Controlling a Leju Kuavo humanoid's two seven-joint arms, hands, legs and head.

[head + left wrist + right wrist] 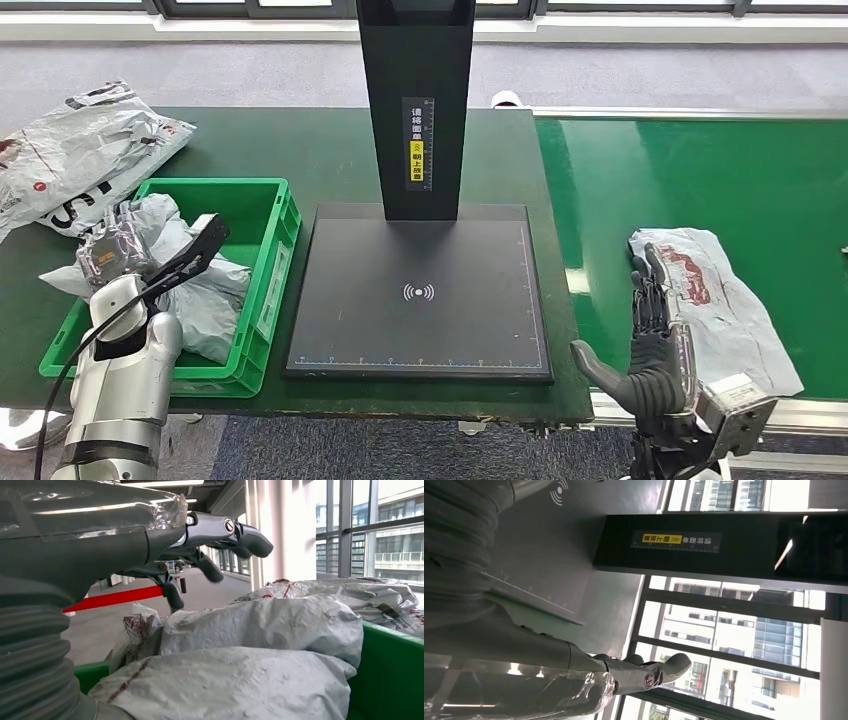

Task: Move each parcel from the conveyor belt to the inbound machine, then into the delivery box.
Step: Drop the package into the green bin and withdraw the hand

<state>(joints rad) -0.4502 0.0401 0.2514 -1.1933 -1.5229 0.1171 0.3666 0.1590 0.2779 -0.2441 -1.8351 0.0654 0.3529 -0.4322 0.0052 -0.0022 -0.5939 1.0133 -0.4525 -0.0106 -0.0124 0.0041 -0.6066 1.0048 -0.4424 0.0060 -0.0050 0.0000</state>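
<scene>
A grey parcel with a red print lies on the green conveyor belt at the right. My right hand hovers at the parcel's left edge, fingers spread, holding nothing. The black inbound machine plate with its upright post sits bare in the middle. My left hand hangs over the green delivery box, which holds several grey parcels. In the left wrist view my left hand shows fingers apart above those parcels, gripping nothing.
A pile of grey parcels lies on the dark green table at the back left, behind the box. The metal rail of the conveyor runs along its near edge. Carpeted floor lies beyond the table.
</scene>
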